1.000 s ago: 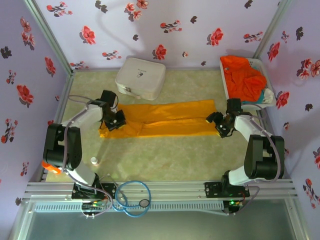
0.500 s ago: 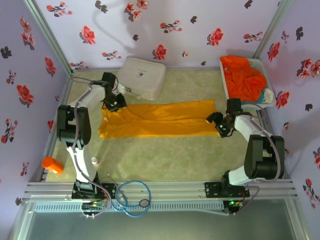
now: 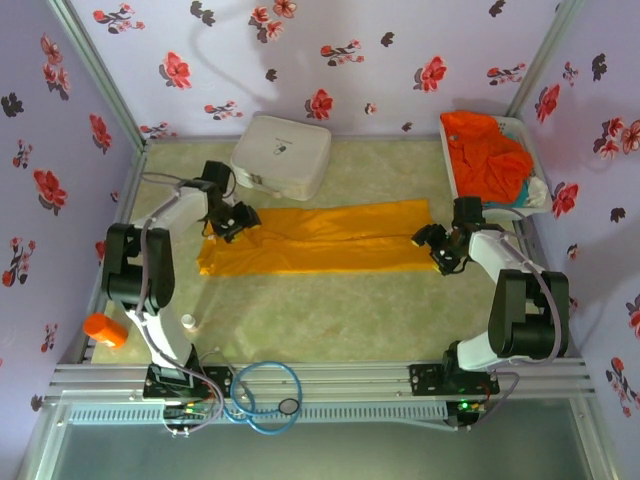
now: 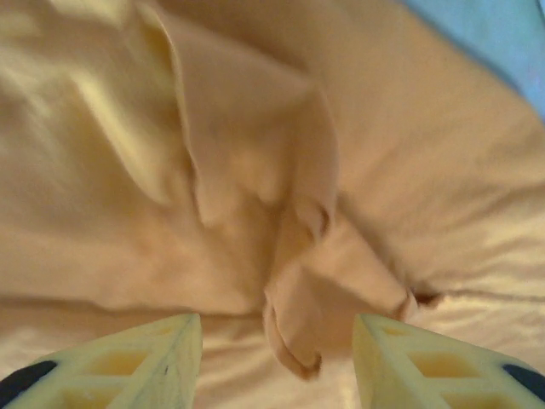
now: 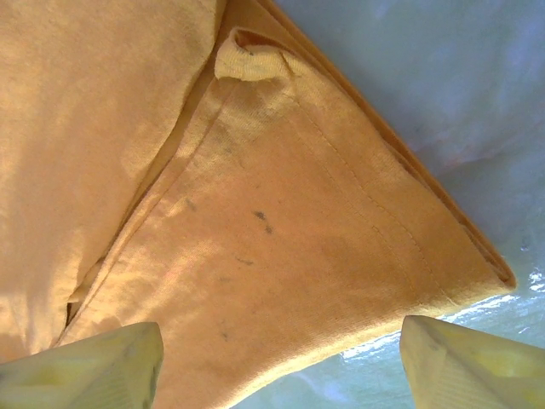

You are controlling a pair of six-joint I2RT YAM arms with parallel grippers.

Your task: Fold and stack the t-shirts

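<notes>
- The golden yellow-orange t-shirt (image 3: 320, 240) lies flat on the table (image 3: 330, 310) as a long band across the middle of the top view, its long axis running left to right.
- The left fingers (image 4: 128, 362) stand apart over the band's upper left end. A small raised wrinkle of cloth sits between them, but nothing is clamped.
- The right fingers (image 5: 94, 366) are spread wide at the band's right end, and the shirt's pointed corner lies just ahead of them, ungripped.
- Each arm is nearest its own end, so the next fold probably carries one end along the long axis toward the other.
- The red-orange t-shirt (image 3: 485, 150) sits heaped in the white basket (image 3: 520, 124) at upper right, nearer the right arm.
</notes>
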